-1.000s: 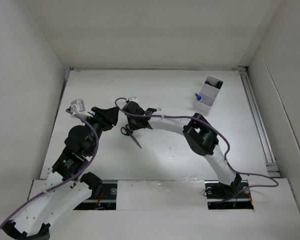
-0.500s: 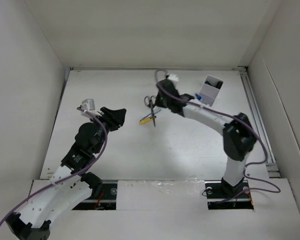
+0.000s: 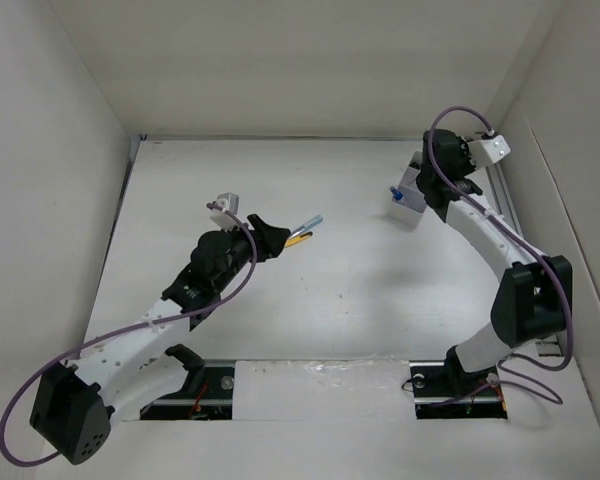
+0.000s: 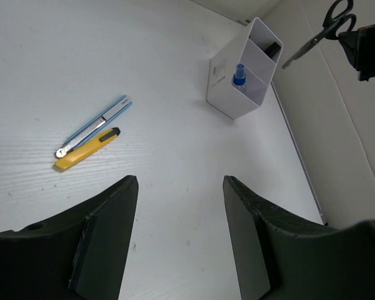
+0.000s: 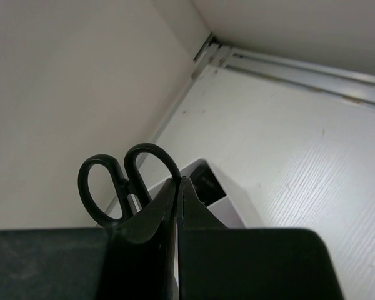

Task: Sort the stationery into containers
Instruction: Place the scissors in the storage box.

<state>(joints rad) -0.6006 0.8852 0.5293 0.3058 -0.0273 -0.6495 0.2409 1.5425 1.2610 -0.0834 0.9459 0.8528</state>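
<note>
Above the white divided container [image 4: 228, 100], the black-handled scissors [image 4: 319, 31] hang in the air with my right gripper [image 5: 177, 181] shut on them. Their handle loops [image 5: 122, 181] stick out past the fingers. The container [image 3: 408, 208] stands at the back right with a blue-capped bottle [image 4: 239, 74] in one compartment and something dark in another. A silver-blue utility knife and a short yellow one [image 4: 86, 150] lie side by side on the table. My left gripper [image 4: 180, 181] hovers open just short of them, holding nothing, and sits mid-table [image 3: 277, 238].
White walls enclose the table on three sides. A metal rail [image 3: 515, 235] runs along the right edge just behind the container. The right arm [image 3: 500, 250] arches along the right side.
My right arm has swung from mid-table to the back right, carrying the scissors over the container. My left arm has reached forward toward the two utility knives, its jaws wider.
</note>
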